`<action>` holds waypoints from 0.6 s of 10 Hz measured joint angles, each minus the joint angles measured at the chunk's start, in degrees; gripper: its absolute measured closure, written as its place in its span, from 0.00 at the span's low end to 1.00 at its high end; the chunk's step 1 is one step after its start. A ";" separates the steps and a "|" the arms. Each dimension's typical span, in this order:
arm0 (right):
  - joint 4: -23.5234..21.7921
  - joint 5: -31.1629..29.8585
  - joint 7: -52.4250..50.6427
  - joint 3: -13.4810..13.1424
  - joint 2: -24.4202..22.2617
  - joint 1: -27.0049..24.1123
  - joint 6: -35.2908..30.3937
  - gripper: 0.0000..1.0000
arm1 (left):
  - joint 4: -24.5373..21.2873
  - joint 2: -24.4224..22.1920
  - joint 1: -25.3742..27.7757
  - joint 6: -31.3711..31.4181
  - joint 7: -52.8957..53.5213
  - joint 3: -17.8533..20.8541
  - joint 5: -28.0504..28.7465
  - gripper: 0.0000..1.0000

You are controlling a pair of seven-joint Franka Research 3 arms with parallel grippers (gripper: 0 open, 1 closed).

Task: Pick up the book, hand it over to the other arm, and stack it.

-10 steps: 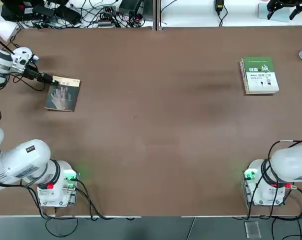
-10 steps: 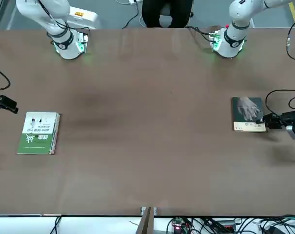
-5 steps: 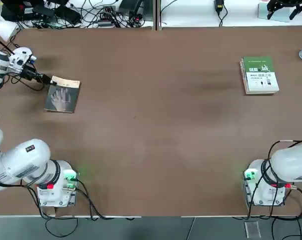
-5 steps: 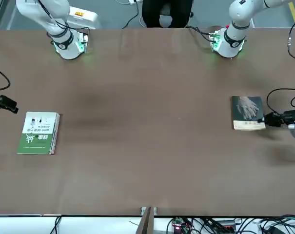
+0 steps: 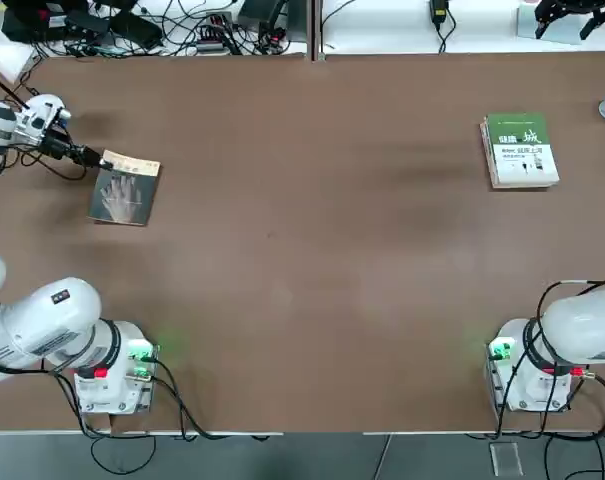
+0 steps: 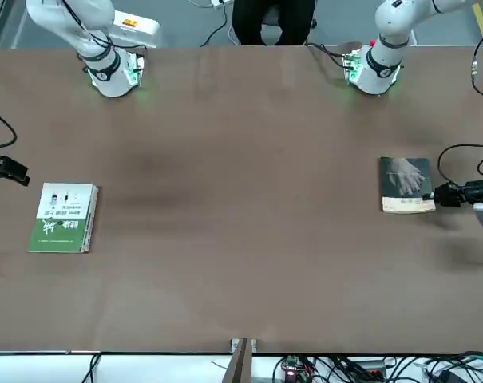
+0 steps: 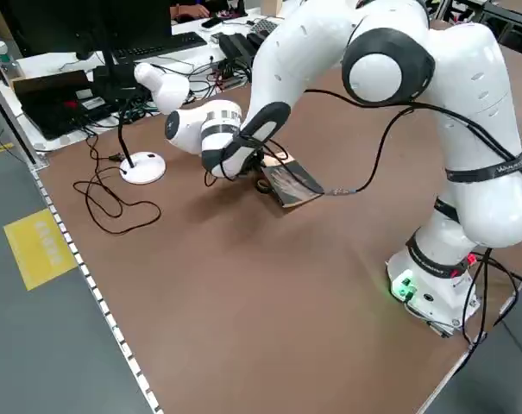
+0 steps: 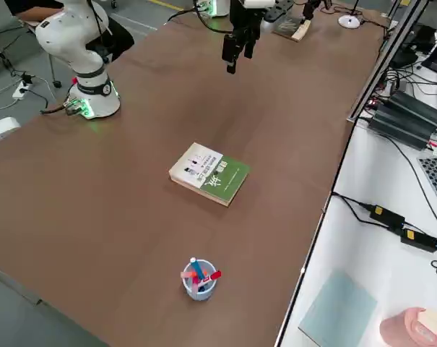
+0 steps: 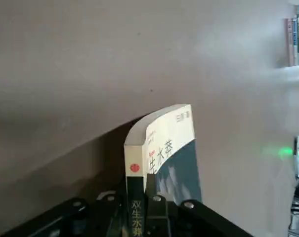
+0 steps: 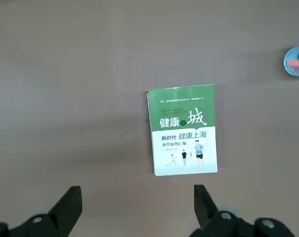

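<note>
Where the left claw point(image 5: 94, 158) met the book point(image 5: 125, 188), its jaws were seen clamped shut on the tan-strip corner, at the spine end; in the left wrist view the fingers point(image 9: 151, 210) pinched the cover and pages together, and that end of the book was curled up off the bench point(image 5: 312, 250). The rest of the book appeared to lie on the bench, at the far left of the robot's side, well apart from everything else.

The step in hand was judged to be the pick-up, with the grip just made and the lift not yet carried through. For it to be done well, the thin paperback would need to be raised slowly and kept close to level, since a pinch at one corner lets the free end droop and the pages fan. A bite deeper over the spine would be safer than one at the very edge. The book would then have to be presented with a clear edge left free for the other arm.

The right claw point(image 10: 139, 207) was held fully open and empty, hanging above the bench over the green-and-white book point(image 5: 520, 150), which lay flat at the far right. A cup of pens point(image 8: 198, 278) stood beyond it at the right edge.
</note>
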 joint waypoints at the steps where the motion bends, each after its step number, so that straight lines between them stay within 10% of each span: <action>1: 0.00 0.00 0.00 0.00 0.00 0.00 0.00 0.00 | 0.57 -0.07 -0.03 -1.24 -0.47 -0.02 0.00 0.99; 6: 0.00 0.73 0.00 0.01 0.00 0.00 0.00 0.00 | 5.51 -1.17 -0.95 -10.54 -8.21 -0.93 0.04 0.99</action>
